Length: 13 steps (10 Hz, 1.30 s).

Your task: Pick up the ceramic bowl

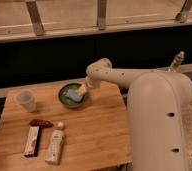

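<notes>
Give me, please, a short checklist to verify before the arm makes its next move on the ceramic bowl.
1. Gripper at the ceramic bowl: ok, it is at the rim on the arm's side.
2. Grasp on the rim secured: cannot tell.
3. Bowl upright on the table: ok.
4. Plastic cup apart from the bowl: ok, bare wood shows between them.
5. Bottle and packet away from the bowl: ok, both lie near the front edge.
</notes>
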Motion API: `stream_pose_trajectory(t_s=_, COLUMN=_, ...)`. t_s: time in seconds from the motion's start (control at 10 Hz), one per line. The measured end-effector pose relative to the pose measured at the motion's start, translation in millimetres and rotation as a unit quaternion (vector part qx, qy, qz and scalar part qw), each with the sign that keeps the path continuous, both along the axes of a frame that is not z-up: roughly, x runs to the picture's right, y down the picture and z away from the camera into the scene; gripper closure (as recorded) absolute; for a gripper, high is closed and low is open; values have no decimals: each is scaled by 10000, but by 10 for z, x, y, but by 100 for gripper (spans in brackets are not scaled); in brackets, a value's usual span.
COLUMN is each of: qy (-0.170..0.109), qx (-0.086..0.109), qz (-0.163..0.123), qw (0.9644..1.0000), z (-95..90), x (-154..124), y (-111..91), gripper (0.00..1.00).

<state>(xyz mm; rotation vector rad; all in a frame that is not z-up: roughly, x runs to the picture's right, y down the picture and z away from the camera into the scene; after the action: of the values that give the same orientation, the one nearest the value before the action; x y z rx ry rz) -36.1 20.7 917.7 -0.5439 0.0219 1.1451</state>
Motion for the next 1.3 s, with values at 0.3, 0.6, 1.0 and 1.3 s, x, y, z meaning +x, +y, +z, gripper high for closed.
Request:
stream_pose_trajectory(t_s=0.3, qy=7, qx=-308, qz=129, qw=9994, z=185, x=0, y=247, gripper=20)
stream_pose_trajectory(t_s=0.6, qy=15, qx=-522, qz=221, qw=9984, z=276, x=13, y=375, gripper=28)
stream_pose_trajectory(t_s=1.0, qy=-170, qx=-660, qz=156, qw=9976, z=329, x=-128, y=462, gripper=70)
stream_pose_trajectory(t_s=1.3, qy=-267, qx=-732, qz=214, qw=9967, z=371, x=-138, y=481, gripper=96)
